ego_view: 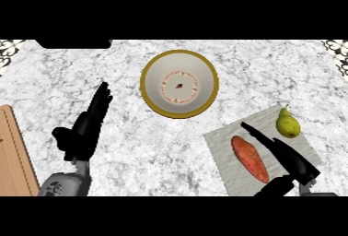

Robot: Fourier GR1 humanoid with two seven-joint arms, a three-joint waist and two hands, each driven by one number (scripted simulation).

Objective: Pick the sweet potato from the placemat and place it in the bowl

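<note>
An orange-red sweet potato [249, 158] lies lengthwise on a grey placemat [224, 143] at the lower right of the counter. My right hand [285, 157] hovers just right of it, open, with straight fingers pointing up-left along its side and the thumb low near the mat's front edge. The white bowl [179, 83] with a gold rim stands up and left of the mat, with nothing in it. My left hand [87, 124] rests open at the left, fingers pointing up, apart from everything.
A yellow-green pear [287, 123] stands on the placemat's far right corner, close to my right fingertips. A wooden board [15, 152] runs along the left edge. A dark object [73, 44] sits at the counter's far edge.
</note>
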